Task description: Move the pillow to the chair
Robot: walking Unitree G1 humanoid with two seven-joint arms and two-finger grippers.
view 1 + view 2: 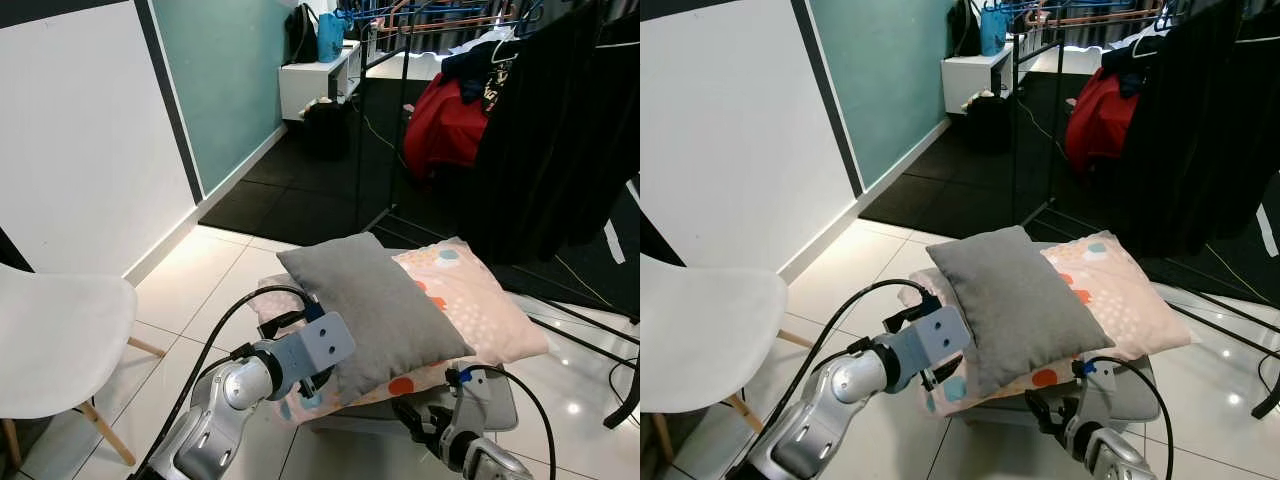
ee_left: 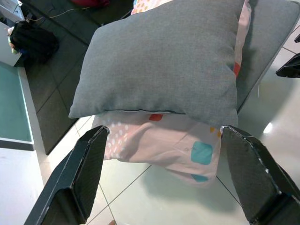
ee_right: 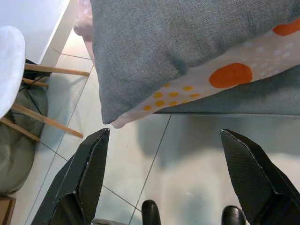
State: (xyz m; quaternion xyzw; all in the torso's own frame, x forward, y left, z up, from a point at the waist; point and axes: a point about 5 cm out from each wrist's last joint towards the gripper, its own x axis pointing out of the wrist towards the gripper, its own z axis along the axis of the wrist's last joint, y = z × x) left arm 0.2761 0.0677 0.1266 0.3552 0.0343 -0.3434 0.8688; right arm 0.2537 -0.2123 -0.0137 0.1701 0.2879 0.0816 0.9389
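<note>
Grey pillow (image 1: 375, 305) lying tilted on top of a pink patterned pillow (image 1: 480, 300), both stacked on a grey padded stool (image 1: 500, 405). White chair (image 1: 55, 340) standing well apart, off to the left by the white wall (image 1: 80, 150). Left gripper (image 2: 161, 176) raised just short of the pillows' near left edge, fingers (image 2: 86, 173) spread wide, nothing between them. Right gripper (image 3: 171, 176) low beside the stool's front, fingers likewise wide apart and empty, pointing at the tiled floor (image 3: 183, 164). Clothes on the dark rack (image 1: 530, 110) behind, plainly visible.
</note>
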